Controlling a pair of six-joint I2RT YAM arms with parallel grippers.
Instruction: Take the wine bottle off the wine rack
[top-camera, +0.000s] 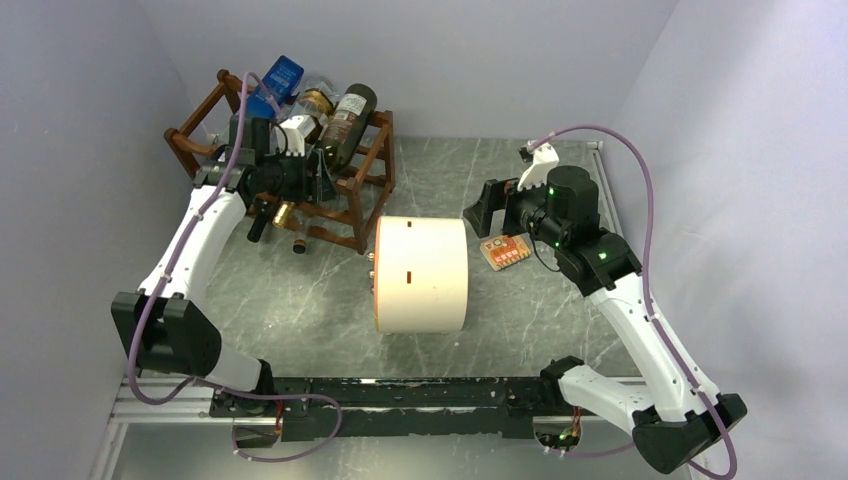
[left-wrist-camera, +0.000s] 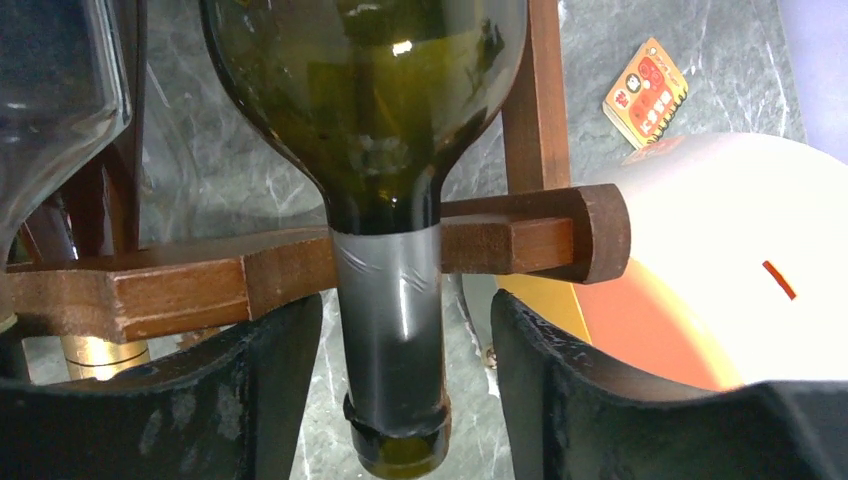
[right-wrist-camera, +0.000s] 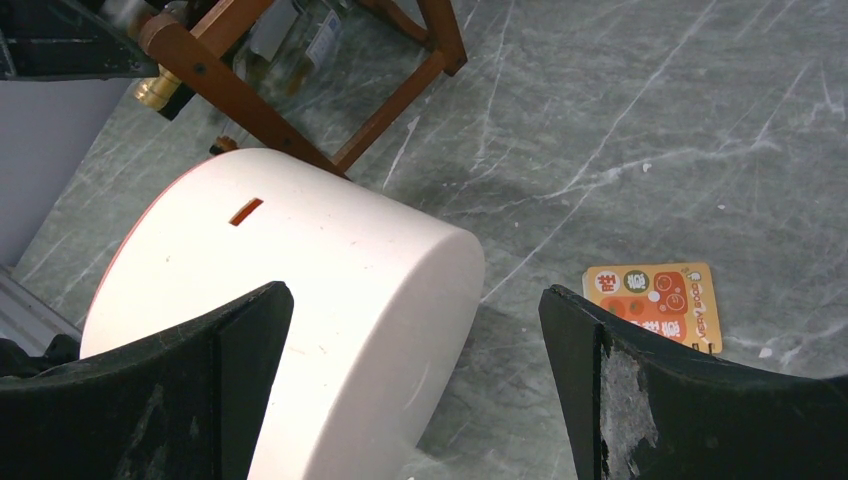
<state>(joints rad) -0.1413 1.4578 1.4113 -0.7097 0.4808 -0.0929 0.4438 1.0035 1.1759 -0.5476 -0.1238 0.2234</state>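
A dark green wine bottle (left-wrist-camera: 370, 100) lies on the reddish-brown wine rack (left-wrist-camera: 180, 285), its foil-wrapped neck hanging down through a notch in the front rail. My left gripper (left-wrist-camera: 405, 335) is open and straddles that neck, with a thin gap on the left and a wider one on the right. From above, the bottle (top-camera: 345, 125) rests on the top tier of the rack (top-camera: 372, 190) at the back left, with the left gripper (top-camera: 312, 172) at its neck end. My right gripper (top-camera: 487, 213) hovers open and holds nothing, its fingers (right-wrist-camera: 240, 360) spread wide over the table.
A cream cylinder (top-camera: 420, 275) lies on its side mid-table, just right of the rack. An orange card (top-camera: 505, 251) lies flat under the right gripper. Other bottles fill the rack, among them a blue-labelled one (top-camera: 277, 78) and a clear one (left-wrist-camera: 50, 90).
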